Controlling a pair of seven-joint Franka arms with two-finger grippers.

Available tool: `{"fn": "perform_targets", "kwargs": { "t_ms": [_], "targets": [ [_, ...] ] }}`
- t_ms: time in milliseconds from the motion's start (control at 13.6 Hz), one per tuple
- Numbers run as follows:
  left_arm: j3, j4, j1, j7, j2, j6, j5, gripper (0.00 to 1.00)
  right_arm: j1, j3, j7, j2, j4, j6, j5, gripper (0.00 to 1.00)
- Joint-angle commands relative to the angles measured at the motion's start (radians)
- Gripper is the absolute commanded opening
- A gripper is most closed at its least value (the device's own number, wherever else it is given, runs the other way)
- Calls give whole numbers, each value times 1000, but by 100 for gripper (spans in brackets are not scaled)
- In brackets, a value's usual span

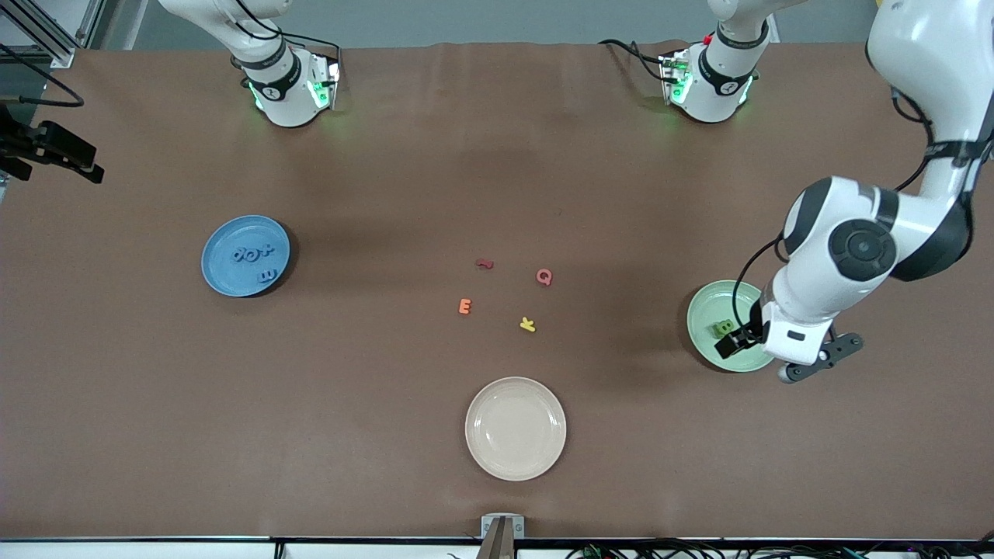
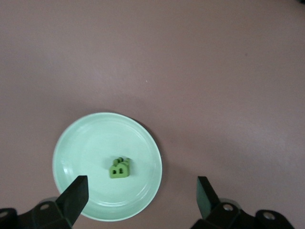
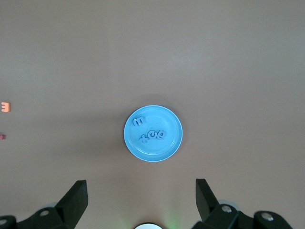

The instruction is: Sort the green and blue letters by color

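Nearest the camera sits a cream plate (image 1: 516,428), glossy and bare, on the matte brown table (image 1: 155,435). Farther off lie red, pink, orange and yellow letters. Blue letters (image 1: 254,256) rest in the blue plate (image 1: 225,279); green letters (image 2: 119,167) huddle in the pale-green plate (image 2: 76,143). They look light, stiff and chunky, best pinched across flat sides. Over them hangs the left gripper (image 2: 140,195), jaws wide, empty; the right gripper (image 3: 140,195) waits likewise above the blue plate.

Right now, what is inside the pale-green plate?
A small clump of olive-green letters lies in the pale-green plate, piled together, so their count cannot be told. The open left tool hangs over the plate, empty. In the front view the arm covers part of the plate.
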Motion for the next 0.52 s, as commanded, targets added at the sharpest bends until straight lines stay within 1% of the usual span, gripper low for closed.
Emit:
{"fn": "perform_targets", "kwargs": {
  "t_ms": [0,147,294,442],
  "targets": [
    [0,57,12,143,-51,-120,4,100,-11,2,-12,-33,-35,4,21,100],
    [4,93,17,188,-77,-211,2,100,-12,2,-10,-33,-39,8,27,100],
    [5,111,22,219,-120,-234,-1,100,-17,2,-12,-33,-43,14,66,100],
    [4,134,43,272,-154,-280,-8,100,-18,2,-14,-33,-41,16,66,100]
  ]
}}
